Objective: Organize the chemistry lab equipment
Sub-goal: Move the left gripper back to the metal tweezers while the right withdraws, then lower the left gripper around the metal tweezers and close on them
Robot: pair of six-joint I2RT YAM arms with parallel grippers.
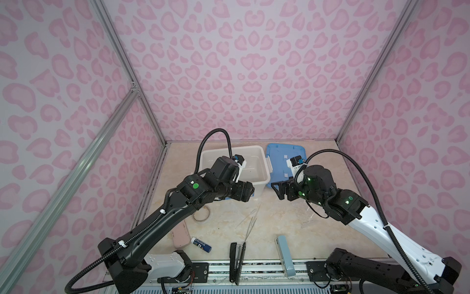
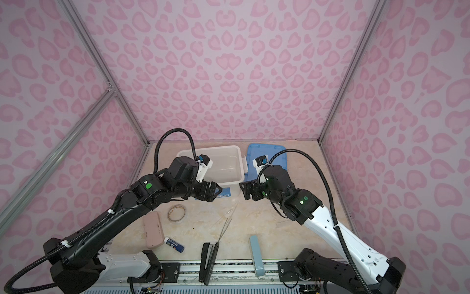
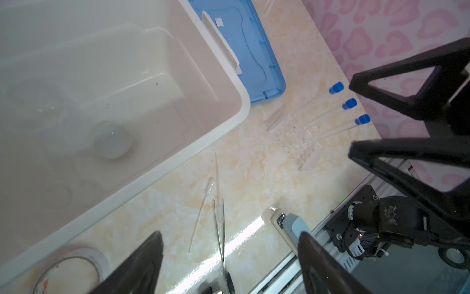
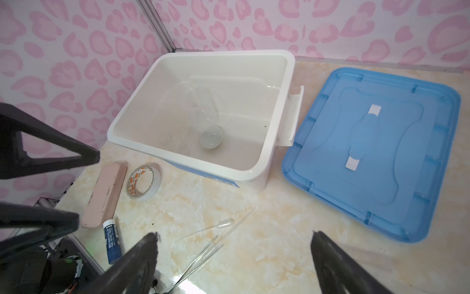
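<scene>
White plastic bin (image 4: 178, 158) holds clear labware.
Left gripper (image 3: 230, 236) and right gripper (image 4: 234, 234) both spread wide, empty, above marble tabletop (image 4: 254, 216).

Both top views look steeply down from high over the near edge of the table (image 1: 279, 224), far off, while each wrist cam sits close, tilted down, both sharing the white bin (image 4: 198, 53), blue lid (image 4: 381, 152) & droppers (image 4: 224, 224).
</scene>
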